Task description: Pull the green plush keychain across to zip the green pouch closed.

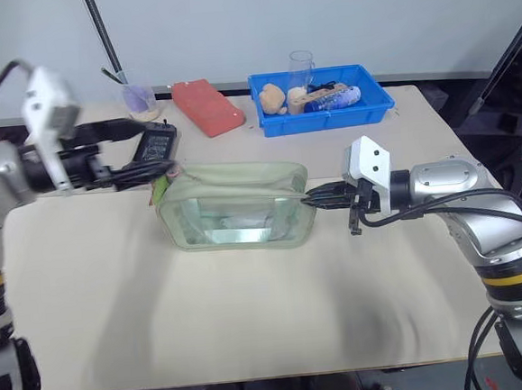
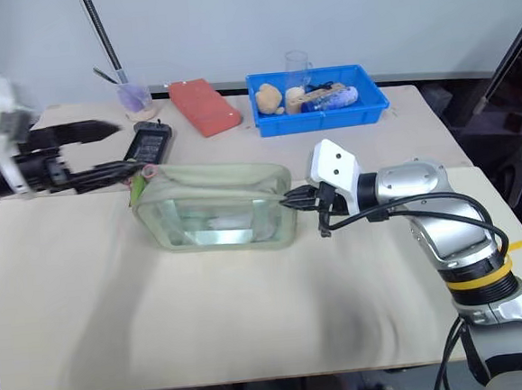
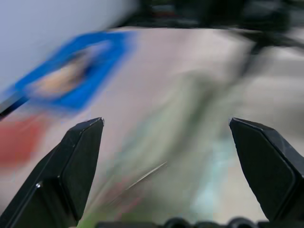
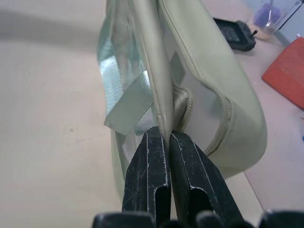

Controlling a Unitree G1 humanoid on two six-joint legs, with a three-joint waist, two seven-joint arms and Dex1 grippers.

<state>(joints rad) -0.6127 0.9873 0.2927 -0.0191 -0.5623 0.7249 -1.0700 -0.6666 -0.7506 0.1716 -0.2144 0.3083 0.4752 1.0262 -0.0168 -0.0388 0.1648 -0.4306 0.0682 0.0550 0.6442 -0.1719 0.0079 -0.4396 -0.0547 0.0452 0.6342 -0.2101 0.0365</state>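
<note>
Green pouch (image 1: 235,206) lies near the middle of the bench (image 1: 252,313), long axis running left to right, zipper edge uppermost. Its body is pale sage fabric with a clear window panel facing near, and it sags slightly along the top. The right gripper (image 4: 164,142) has its fingers pinched shut on the thin top edge at the pouch's right end, probably to anchor the pouch so it does not slide when the slider is pulled. The green plush keychain (image 1: 163,186), a small bright-green fuzzy charm with a pink cord, sits at the pouch's left end. The left gripper (image 1: 144,150) hovers just left of that charm, fingers spread wide and holding nothing, positioned to close on it.
</note>
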